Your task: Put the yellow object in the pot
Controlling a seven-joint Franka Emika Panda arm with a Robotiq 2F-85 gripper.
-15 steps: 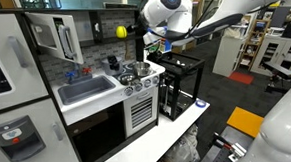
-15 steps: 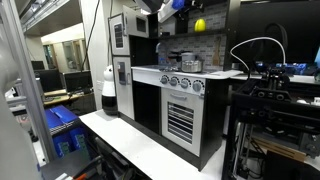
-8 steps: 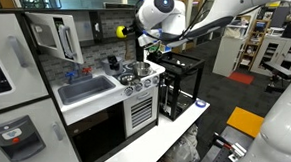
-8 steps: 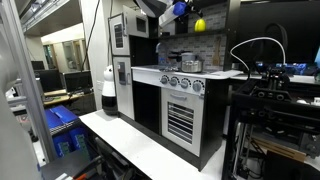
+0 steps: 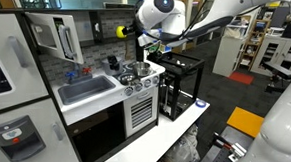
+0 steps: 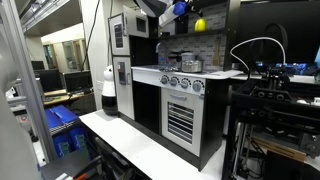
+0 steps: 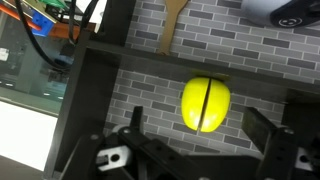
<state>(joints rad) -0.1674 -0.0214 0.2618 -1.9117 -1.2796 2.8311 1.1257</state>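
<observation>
**A:** Wrist view first. Where's the ball?

**B:** The ball sits inside the shelf, against its brick back. The gripper is spread as wide as it goes and holds nothing. One finger shows on each side of the ball, and neither seems to touch it.

**A:** And from outside?

**B:** In an exterior view the ball is in the shelf and the gripper is at the shelf's open front, just beside it. The pot stands on the stove, below the shelf.

**A:** The remaining view?

**B:** The ball shows high in the shelf. The gripper shows there near the top edge, and the pot on the stove.

**A:** So which step?

**B:** I'd say the reach, with the grasp not yet made. Next it should ease further into the shelf until the ball lies between the fingers, then close. After that it has to back out clear of the shelf and go down over the pot.
</observation>
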